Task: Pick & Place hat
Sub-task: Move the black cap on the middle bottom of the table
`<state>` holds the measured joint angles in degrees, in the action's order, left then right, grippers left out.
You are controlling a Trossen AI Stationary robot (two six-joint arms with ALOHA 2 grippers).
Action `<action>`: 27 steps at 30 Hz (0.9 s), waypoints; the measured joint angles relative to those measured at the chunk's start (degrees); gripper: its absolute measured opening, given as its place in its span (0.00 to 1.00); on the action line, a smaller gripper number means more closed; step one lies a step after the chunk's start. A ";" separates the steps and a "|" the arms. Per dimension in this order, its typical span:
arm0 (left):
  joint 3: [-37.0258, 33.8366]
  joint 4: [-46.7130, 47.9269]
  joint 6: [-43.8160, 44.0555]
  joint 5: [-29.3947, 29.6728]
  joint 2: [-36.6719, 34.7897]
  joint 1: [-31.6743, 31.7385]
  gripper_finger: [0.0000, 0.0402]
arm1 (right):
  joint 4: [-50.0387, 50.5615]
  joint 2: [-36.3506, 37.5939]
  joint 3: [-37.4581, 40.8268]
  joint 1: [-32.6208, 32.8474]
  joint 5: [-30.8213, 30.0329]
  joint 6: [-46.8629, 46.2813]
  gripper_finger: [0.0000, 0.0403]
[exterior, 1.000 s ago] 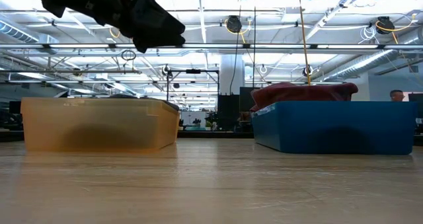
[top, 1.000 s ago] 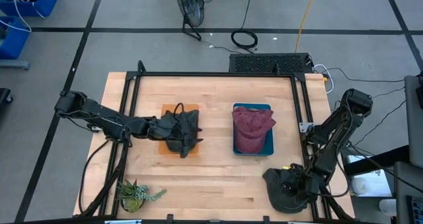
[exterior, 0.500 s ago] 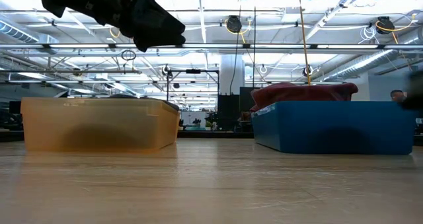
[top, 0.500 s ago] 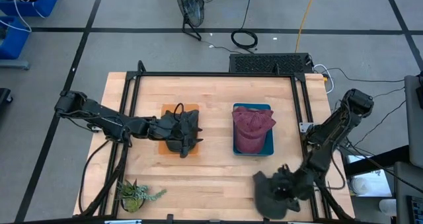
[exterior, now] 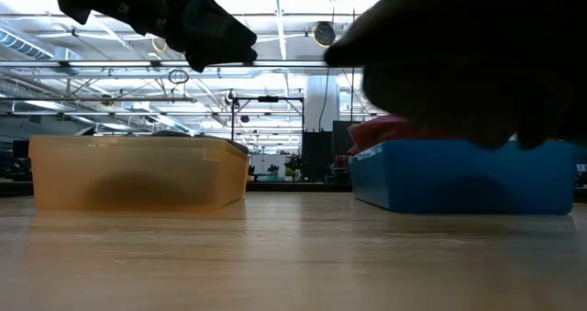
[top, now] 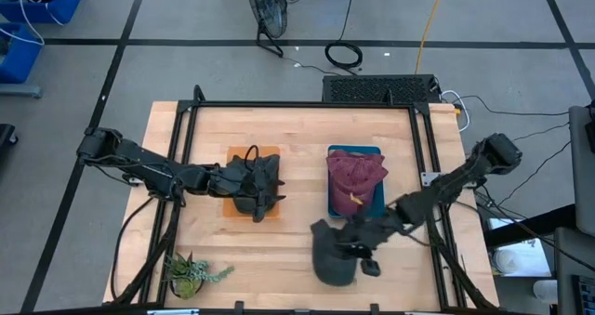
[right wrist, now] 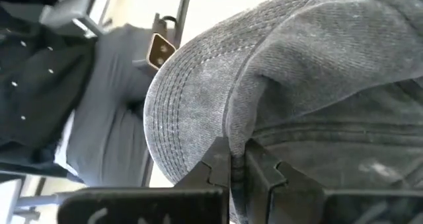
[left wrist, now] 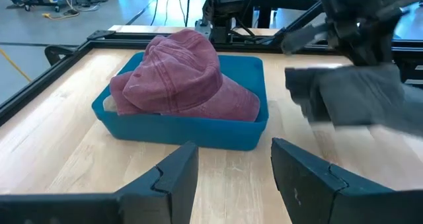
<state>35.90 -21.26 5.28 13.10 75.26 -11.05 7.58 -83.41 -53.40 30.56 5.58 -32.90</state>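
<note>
Grey hat (top: 333, 255) hangs over the front of the wooden surface (top: 297, 259), pinched in the right gripper (top: 351, 245), whose arm reaches in from the right edge. The right wrist view shows that gripper's fingers (right wrist: 221, 164) clamped together on a fold of the grey fabric by the stitched brim. The hat is clear of both bins, just in front of the blue bin (top: 376, 199), which holds a dark red hat (top: 355, 177) heaped above its rim. In the low view the carried hat is a dark blur (exterior: 468, 63) covering most of the blue bin's top.

Left gripper (top: 265, 183) hovers above the orange bin (top: 244, 157), to the left of the blue one, its fingers (left wrist: 173, 174) spread apart and holding nothing. From its wrist camera the red hat (left wrist: 182, 78) in the blue bin (left wrist: 192, 131) and the grey hat (left wrist: 357, 98) beyond are both in sight. A small potted plant (top: 191, 275) stands at the front left corner.
</note>
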 joint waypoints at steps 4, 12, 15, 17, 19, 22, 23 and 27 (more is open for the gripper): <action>0.00 -0.11 2.71 -0.49 -0.39 -0.13 0.48 | 0.97 -6.75 -5.12 -3.53 2.18 3.64 0.01; 0.01 1.78 5.88 -4.70 -3.02 -0.49 0.48 | -5.44 -19.43 -11.53 -8.84 6.13 7.24 0.04; 0.00 2.24 5.79 -4.94 -4.58 -1.17 0.48 | -7.44 -21.91 -12.34 -9.20 8.25 7.65 0.04; 0.00 2.67 5.67 -5.54 -5.11 -1.73 0.48 | -6.99 -22.63 -12.34 -9.51 8.19 8.48 0.04; 0.00 2.77 5.67 -6.22 -5.16 -2.22 0.48 | -7.21 -22.83 -12.32 -9.95 7.93 9.31 0.04; 0.00 2.91 5.72 -7.15 -5.18 -2.76 0.48 | -10.22 -22.76 -12.31 -10.07 5.14 12.58 0.06; 0.00 3.14 5.89 -7.19 -5.18 -3.00 0.48 | -11.18 -22.74 -12.31 -10.04 4.46 13.99 0.07; 0.00 3.43 6.88 -7.24 -5.18 -3.72 0.48 | -12.92 -22.74 -12.31 -10.02 3.85 16.08 0.16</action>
<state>35.90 -17.82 12.16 5.87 70.08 -14.77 -5.34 -106.15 -65.71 20.53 9.44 -16.82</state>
